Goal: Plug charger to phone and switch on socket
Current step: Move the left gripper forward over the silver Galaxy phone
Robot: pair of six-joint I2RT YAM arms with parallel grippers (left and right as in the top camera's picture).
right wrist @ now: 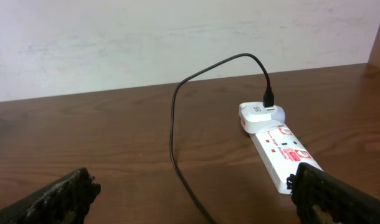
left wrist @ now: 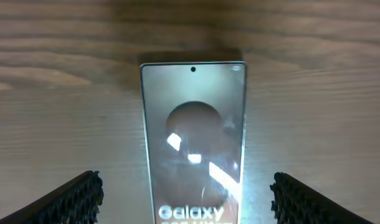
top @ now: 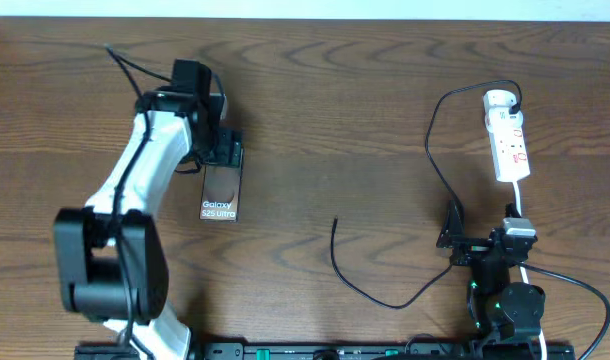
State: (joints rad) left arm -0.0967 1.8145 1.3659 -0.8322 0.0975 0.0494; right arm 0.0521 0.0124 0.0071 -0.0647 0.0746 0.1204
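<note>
Between the left jaws lies the phone (left wrist: pixel 193 143), with bare worktop (left wrist: pixel 53 124) on both sides. Ahead of the right jaws the charger (right wrist: pixel 172 130) cable crosses, and the socket (right wrist: pixel 282 149) stands ahead-right.

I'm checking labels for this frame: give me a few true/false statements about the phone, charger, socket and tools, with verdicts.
1. The charger is plugged into the phone. False: its free tip lies on the table, apart from the phone.
2. The left tool is open, with a finger on either side of the phone. True.
3. The charger's other end sits in the socket. True.
4. The right tool is shut on the charger. False: it is open and grips nothing.
</note>
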